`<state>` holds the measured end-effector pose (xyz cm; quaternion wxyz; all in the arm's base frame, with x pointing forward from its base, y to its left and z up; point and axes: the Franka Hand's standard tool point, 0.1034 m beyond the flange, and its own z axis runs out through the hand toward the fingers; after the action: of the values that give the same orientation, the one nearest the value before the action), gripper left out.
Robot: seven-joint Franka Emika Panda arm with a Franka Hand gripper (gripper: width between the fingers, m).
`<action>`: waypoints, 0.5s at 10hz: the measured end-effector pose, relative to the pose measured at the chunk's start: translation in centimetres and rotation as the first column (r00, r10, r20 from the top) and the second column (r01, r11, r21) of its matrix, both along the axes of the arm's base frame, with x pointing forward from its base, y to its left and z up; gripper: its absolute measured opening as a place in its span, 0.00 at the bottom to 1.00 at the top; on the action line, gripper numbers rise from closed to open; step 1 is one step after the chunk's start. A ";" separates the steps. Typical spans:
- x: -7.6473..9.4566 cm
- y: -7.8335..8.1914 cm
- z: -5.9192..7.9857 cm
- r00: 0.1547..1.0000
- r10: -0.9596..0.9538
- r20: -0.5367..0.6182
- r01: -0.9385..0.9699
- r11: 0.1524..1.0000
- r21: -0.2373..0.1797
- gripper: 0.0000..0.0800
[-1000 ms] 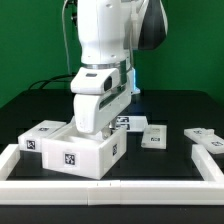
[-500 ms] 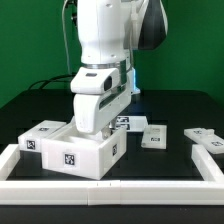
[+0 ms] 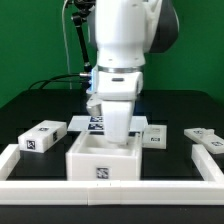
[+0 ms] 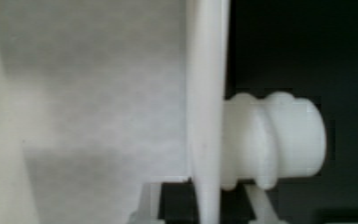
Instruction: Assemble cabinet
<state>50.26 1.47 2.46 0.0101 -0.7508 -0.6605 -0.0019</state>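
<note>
White plastic cabinet: it is in loose parts, one box body and three blocks I can count.
Box body (image 3: 104,162): one. It stands on the worktop with its open side up, just behind the front rail. I cannot tell if they touch. One black-and-white tag shows on its front.
Blocks: three, all lying apart from the box body.
Left block (image 3: 42,137): one, near the exterior view's left, with tags on it.
Middle block (image 3: 155,138): one, small, just beside the box body's back corner on the exterior view's right.
Far block (image 3: 205,140): one, at the exterior view's right edge, cut off by the picture. It may be more than one piece.
Arm (image 3: 125,50): one, white, reaching straight down into the open box body.
Fingers (image 4: 261,204): two. In the exterior view their tips are hidden inside the box body. In the wrist view, which is blurry, one pale finger sits on each side of a thin white wall, pinching it.
Round knob (image 4: 286,140): one, white, sticking out from that thin wall.
Marker board (image 3: 95,123): one, flat, behind the box body, partly hidden by the arm.
Rails: three show, low and white: front rail (image 3: 40,192), left rail (image 3: 10,160), right rail (image 3: 212,166).
Worktop (image 3: 180,108): one, black.
</note>
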 end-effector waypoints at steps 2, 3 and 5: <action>-0.2 -0.1 -0.1 1.000 -0.001 -0.002 0.001 1.000 0.000 0.05; -0.2 -0.1 -0.1 1.000 -0.002 -0.002 0.002 1.000 0.000 0.05; -0.1 0.2 -0.1 0.999 0.045 0.001 -0.045 0.999 0.003 0.05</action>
<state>50.15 1.72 2.33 0.0108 -0.7358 -0.6771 -0.0031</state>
